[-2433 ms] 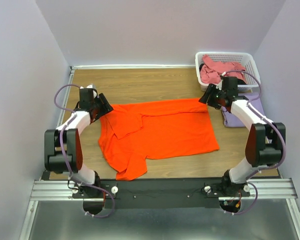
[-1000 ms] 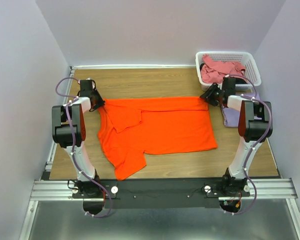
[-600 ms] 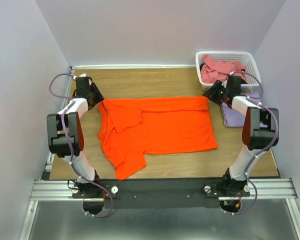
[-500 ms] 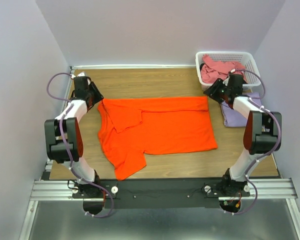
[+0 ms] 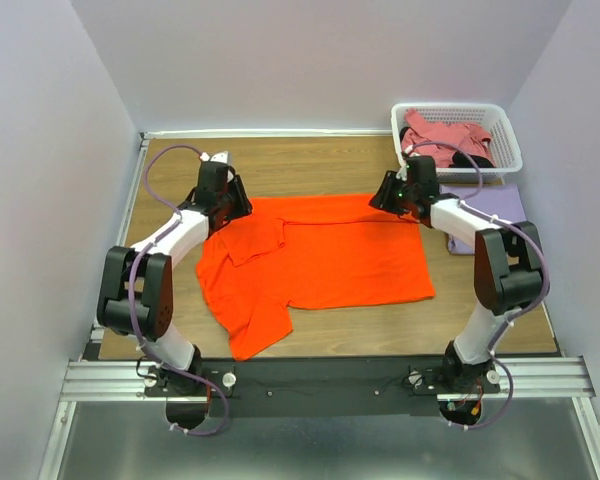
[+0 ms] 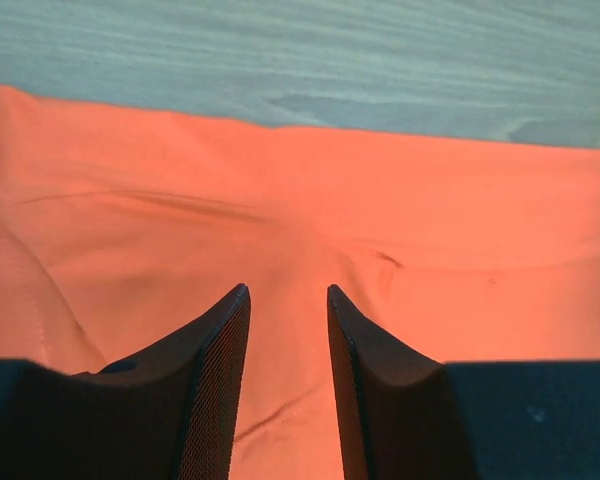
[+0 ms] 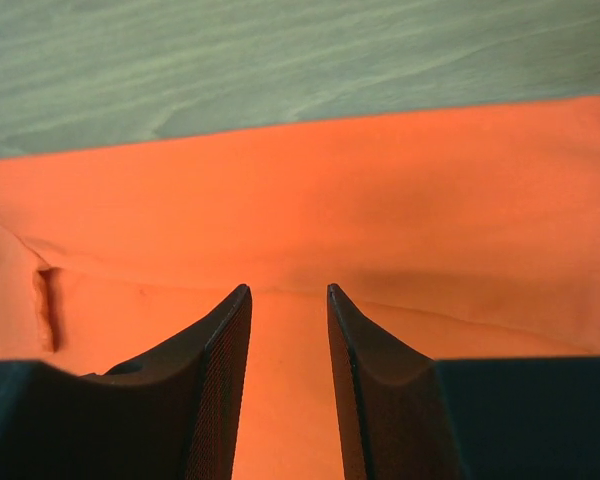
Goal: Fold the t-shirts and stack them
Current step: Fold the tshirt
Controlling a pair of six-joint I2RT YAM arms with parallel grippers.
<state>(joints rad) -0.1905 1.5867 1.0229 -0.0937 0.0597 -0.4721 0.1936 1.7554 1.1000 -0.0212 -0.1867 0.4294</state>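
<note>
The bright orange t-shirt (image 5: 320, 255) lies spread on the wooden table, with one sleeve folded over near its far left and another hanging toward the front left. My left gripper (image 5: 242, 204) is open over the shirt's far left part, with orange cloth (image 6: 280, 220) beneath the jaws (image 6: 288, 290). My right gripper (image 5: 382, 194) is open over the far right edge, with cloth (image 7: 300, 200) under it (image 7: 288, 288). The dusty pink shirt (image 5: 442, 138) and a bit of black cloth (image 5: 470, 160) lie in the basket. The pale lavender shirt (image 5: 502, 205) lies folded at the right.
The white lattice basket (image 5: 500, 125) stands at the back right corner. Bare wood (image 5: 310, 165) lies beyond the shirt's far edge. Lavender walls close in the table on three sides. A black rail (image 5: 320, 375) runs along the front.
Both grippers have moved inward from the orange shirt's far outer corners and now sit over its far edge. The shirt lies much as before.
</note>
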